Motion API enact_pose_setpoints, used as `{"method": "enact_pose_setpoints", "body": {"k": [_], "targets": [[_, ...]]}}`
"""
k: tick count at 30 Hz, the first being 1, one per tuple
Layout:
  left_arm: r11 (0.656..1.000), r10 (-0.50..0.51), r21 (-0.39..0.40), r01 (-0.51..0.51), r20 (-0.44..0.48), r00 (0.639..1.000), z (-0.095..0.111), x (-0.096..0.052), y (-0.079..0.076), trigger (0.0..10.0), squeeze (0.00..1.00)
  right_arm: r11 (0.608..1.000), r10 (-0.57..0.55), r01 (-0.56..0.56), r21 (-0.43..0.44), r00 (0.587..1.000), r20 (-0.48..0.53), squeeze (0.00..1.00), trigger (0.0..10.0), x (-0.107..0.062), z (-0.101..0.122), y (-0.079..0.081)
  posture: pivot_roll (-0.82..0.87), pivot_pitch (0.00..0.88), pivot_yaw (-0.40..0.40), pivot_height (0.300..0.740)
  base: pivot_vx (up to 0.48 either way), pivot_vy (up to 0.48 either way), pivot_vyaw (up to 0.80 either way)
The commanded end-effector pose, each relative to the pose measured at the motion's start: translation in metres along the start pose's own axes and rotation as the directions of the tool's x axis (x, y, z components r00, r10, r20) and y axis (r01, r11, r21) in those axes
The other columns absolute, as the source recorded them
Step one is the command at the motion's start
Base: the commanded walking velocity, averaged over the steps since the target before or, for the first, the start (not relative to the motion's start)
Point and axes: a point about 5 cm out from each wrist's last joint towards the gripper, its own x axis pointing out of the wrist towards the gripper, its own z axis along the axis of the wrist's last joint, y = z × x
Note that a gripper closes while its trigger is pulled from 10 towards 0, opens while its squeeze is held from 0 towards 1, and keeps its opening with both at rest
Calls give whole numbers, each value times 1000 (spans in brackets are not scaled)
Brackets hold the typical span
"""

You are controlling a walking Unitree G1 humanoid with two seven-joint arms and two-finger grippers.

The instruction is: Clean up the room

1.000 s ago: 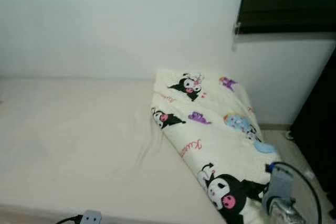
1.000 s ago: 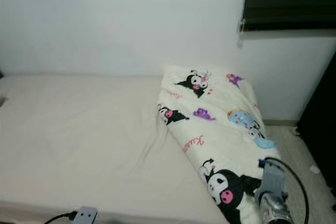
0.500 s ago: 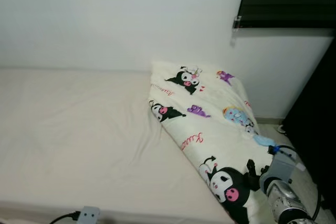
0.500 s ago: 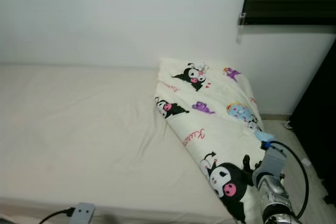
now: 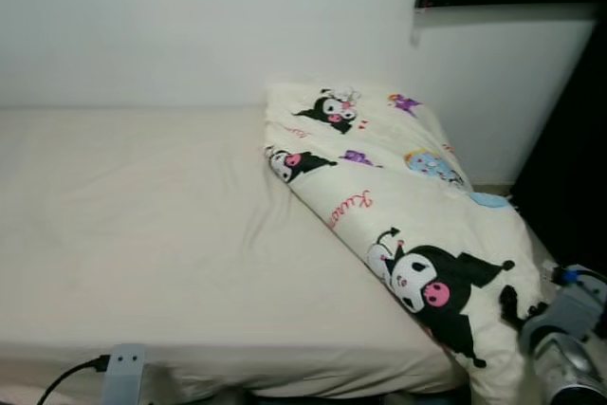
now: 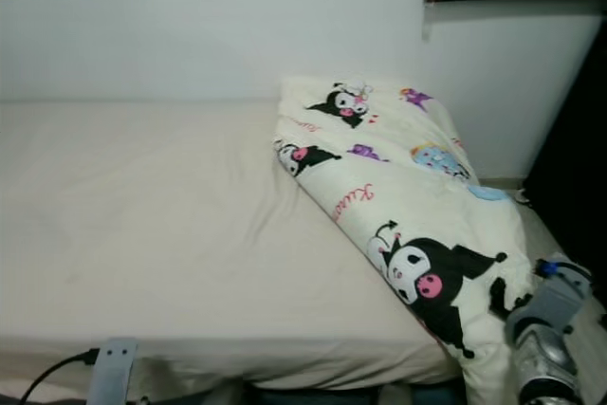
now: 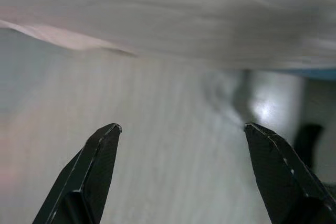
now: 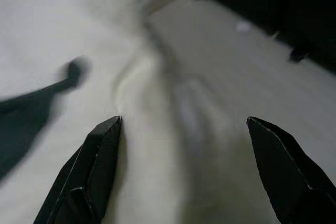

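While both spread tools, left tool and right tool, hold nothing, the blanket overhanging the bed may slide floorward if tugged low.

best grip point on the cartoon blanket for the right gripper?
Probably the drooping lower corner of the cartoon blanket, where it hangs off the bed edge. The right gripper is open and already faces that folded edge, so come from the robot's right, at floor side, and pinch the fold. The flat top offers the fingers nothing.
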Motion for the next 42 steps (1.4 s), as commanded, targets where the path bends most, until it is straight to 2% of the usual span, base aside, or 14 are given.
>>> {"method": "enact_pose_setpoints", "body": {"k": [1, 6, 7, 11, 14, 16, 18, 19, 23, 26, 28, 32, 35, 42], "targets": [[999, 49, -9, -49, 1, 999, 3, 2, 12, 10000, 0, 1000, 1, -3, 27, 998, 70, 0, 10000, 2, 15, -1, 5, 0, 57, 548, 0, 0, 0], [998, 61, 22, -61, -24, 998, -2, 2, 18, 10000, 0, 998, 39, -44, 34, 987, 157, 0, 10000, 4, 36, -2, 12, 0, 71, 538, 0, 0, 0], [997, 66, 41, -65, -33, 997, -4, 2, 20, 10000, 0, 995, 91, -100, 32, 974, 205, 0, 10000, 5, 46, 3, 19, 0, 78, 538, 0, 0, 0], [996, 69, 55, -66, -40, 997, -7, 2, 20, 10000, 0, 984, 151, -170, 54, 954, 260, 0, 10000, 5, 56, 8, 23, 0, 82, 538, 0, 0, 0], [994, 70, 91, -66, -40, 997, -8, 2, 23, 10000, 0, 963, 197, -244, 112, 927, 319, 0, 10000, 5, 66, 12, 30, 0, 90, 538, 0, 0, 0], [989, 72, 131, -67, -32, 997, -10, 2, 28, 10000, 0, 919, 217, -321, 230, 898, 383, 0, 10000, 5, 74, 14, 40, 0, 98, 538, 0, 0, 0], [986, 75, 150, -70, -26, 997, -11, 2, 34, 10000, 0, 910, 205, -308, 276, 916, 345, 0, 10000, 7, 66, 15, 57, 0, 103, 538, 0, 0, 0], [985, 78, 154, -74, -25, 997, -12, 2, 37, 10000, 0, 928, 178, -260, 266, 939, 296, 0, 10000, 8, 59, 13, 60, 0, 104, 538, 0, 0, 0], [983, 88, 162, -84, -23, 996, -13, 2, 45, 10000, 0, 945, 111, -169, 280, 970, 214, 0, 10000, 7, 42, 8, 88, 0, 116, 538, 0, 0, 0], [980, 97, 175, -92, -20, 995, -13, 2, 51, 10000, 0, 929, 119, -180, 324, 973, 199, 0, 10000, 7, 34, 10, 101, 0, 120, 538, 0, 0, 0], [976, 104, 192, -99, -13, 995, -12, 2, 57, 10000, 0, 903, 188, -249, 351, 961, 201, 0, 10000, 7, 30, 20, 117, 0, 129, 538, 0, 0, 0], [971, 118, 212, -114, -6, 993, -11, 2, 68, 10000, 0, 874, 304, -354, 334, 933, 192, 0, 10000, 7, 26, 38, 135, 0, 137, 538, 0, 0, 0], [970, 122, 214, -119, -4, 992, -11, 2, 73, 10000, 0, 868, 335, -377, 324, 925, 180, 0, 10000, 7, 24, 44, 139, 0, 138, 538, 0, 0, 0], [973, 87, 214, -86, 3, 996, -12, 2, 68, 10000, 0, 930, 214, -213, 301, 976, 27, 0, 10000, 7, 5, 33, 137, 11, 149, 538, 0, 0, 0]]}}
